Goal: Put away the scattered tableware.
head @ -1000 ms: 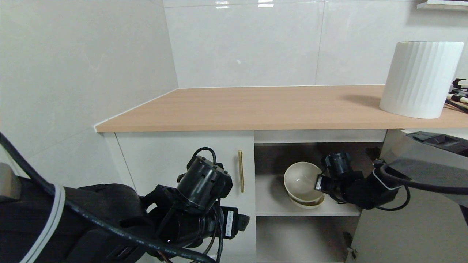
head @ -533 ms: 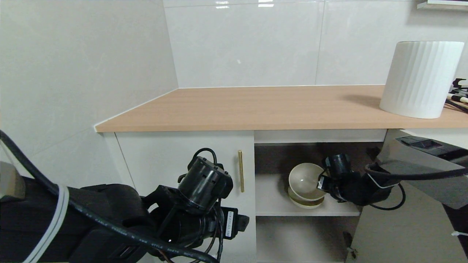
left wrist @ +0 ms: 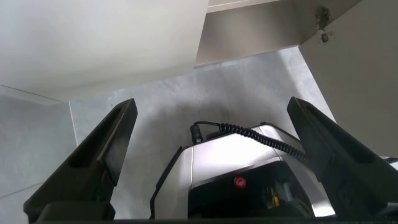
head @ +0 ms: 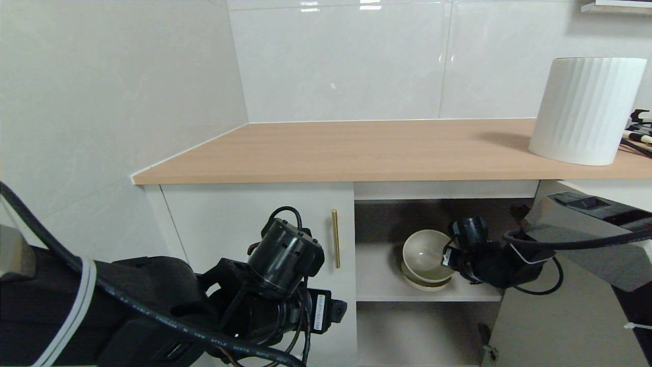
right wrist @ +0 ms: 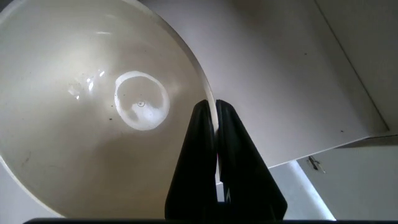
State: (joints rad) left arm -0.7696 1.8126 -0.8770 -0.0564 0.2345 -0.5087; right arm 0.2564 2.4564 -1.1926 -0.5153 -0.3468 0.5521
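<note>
A cream bowl point(head: 425, 251) hangs tilted inside the open cabinet, just over a second bowl point(head: 424, 281) resting on the shelf point(head: 377, 278). My right gripper point(head: 447, 252) is shut on the tilted bowl's rim, at its right side. In the right wrist view the two black fingers point(right wrist: 205, 146) pinch the rim of the cream bowl point(right wrist: 93, 106), one on each face. My left gripper point(left wrist: 211, 162) hangs low in front of the closed cabinet door, fingers wide apart, nothing between them, with floor below.
The closed left cabinet door point(head: 254, 224) has a brass handle point(head: 335, 238). The wooden countertop point(head: 356, 150) carries a white ribbed container point(head: 586, 109) at the right. The open right door point(head: 565, 326) stands beside my right arm. A lower shelf space point(head: 417, 331) lies beneath.
My right gripper has carried the bowl a little rightward and down, closer onto the bowl on the shelf. The left arm has stayed still.
</note>
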